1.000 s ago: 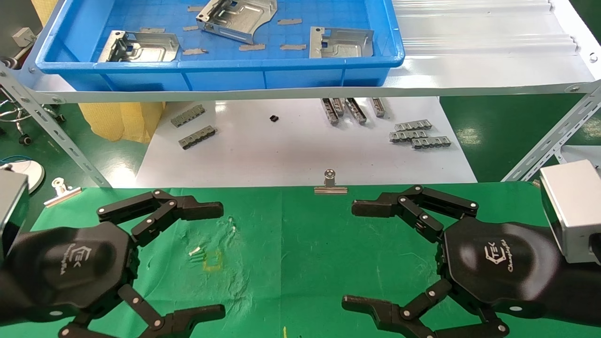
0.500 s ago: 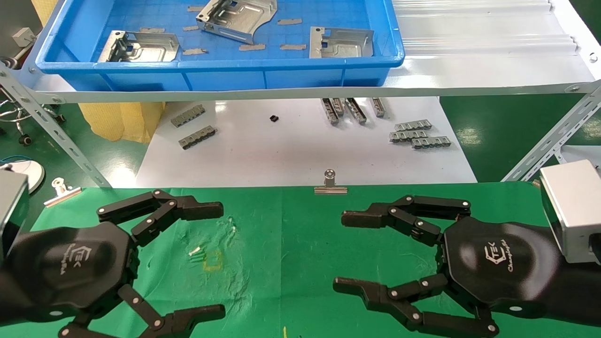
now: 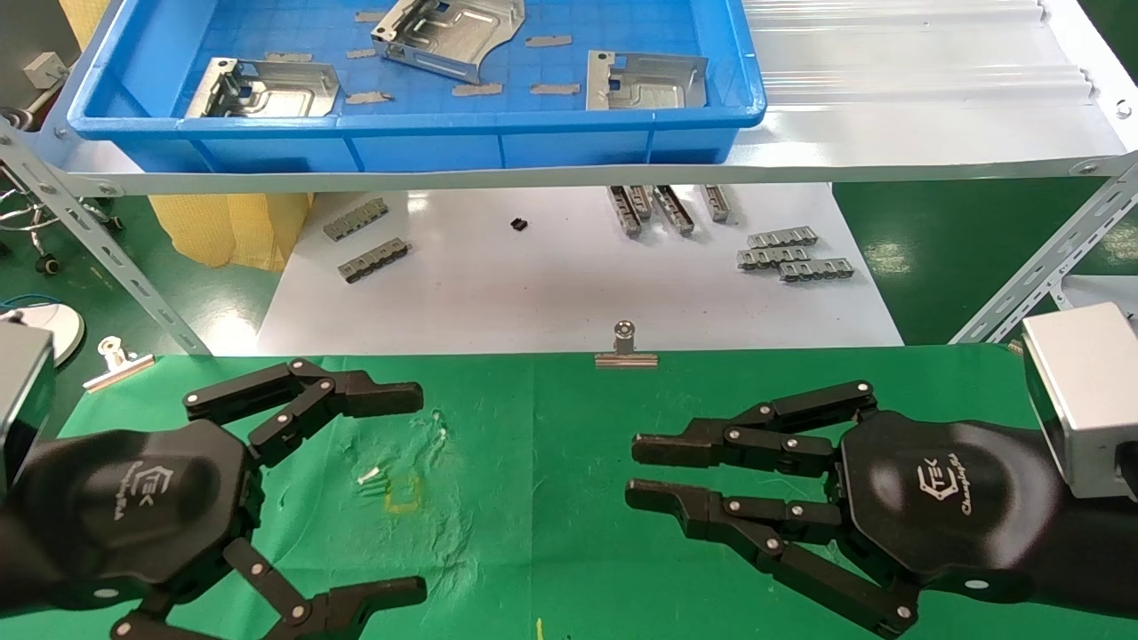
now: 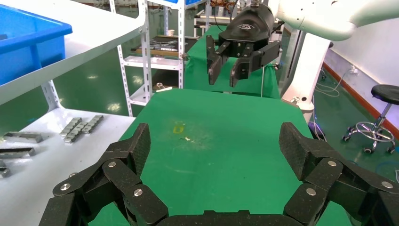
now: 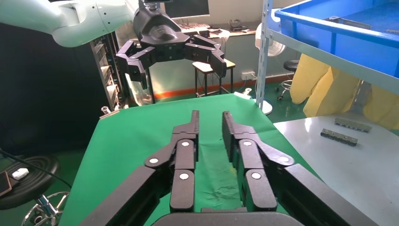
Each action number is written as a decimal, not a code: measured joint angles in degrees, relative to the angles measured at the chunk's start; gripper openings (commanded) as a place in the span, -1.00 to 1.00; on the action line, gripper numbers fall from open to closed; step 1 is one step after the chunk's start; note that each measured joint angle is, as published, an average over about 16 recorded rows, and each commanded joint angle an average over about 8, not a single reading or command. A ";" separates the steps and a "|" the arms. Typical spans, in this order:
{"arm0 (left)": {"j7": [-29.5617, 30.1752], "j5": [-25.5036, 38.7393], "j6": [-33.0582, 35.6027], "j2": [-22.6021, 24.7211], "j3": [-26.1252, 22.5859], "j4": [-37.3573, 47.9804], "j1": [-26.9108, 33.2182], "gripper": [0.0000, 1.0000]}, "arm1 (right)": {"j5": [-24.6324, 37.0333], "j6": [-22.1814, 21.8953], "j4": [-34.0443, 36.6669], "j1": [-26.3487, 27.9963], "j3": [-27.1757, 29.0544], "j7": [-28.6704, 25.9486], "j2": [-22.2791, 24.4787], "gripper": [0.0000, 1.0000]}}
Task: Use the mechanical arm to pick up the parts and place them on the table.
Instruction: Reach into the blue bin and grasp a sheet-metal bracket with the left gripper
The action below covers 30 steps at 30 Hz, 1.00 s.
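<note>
While the left gripper (image 3: 418, 493) stays wide open, the right gripper (image 3: 633, 468) has squeezed its jaws nearly shut over the green surface (image 3: 551, 533); three parts (image 3: 645, 80) lie flat in the blue tray (image 3: 427, 142)

The head camera looks forward and down from above onto the green desk (image 3: 569, 498), with the blue tray (image 3: 418, 133) on its shelf beyond. Each wrist camera sits close behind its own jaws, looking low across the same green desk (from opposite sides), so each sees the other arm farther off.
</note>
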<state>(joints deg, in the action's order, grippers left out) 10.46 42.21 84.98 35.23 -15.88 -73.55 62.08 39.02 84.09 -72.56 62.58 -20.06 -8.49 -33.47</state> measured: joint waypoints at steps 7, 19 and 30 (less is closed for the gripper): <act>-0.15 3.25 -2.73 2.32 -0.59 2.67 5.84 1.00 | 0.00 0.00 0.01 0.00 0.00 0.00 0.00 -1.00; -3.22 19.14 -14.30 18.36 -6.80 29.78 32.28 1.00 | -0.01 0.01 0.01 0.01 -0.01 0.01 0.00 -1.00; -8.77 29.64 -33.20 33.65 -10.90 59.06 48.76 0.54 | -0.01 0.00 0.01 0.01 -0.02 0.01 0.00 -0.14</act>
<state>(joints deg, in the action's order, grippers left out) 1.68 71.84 51.79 68.88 -26.78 -14.49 110.84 39.01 84.09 -72.55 62.59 -20.08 -8.47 -33.46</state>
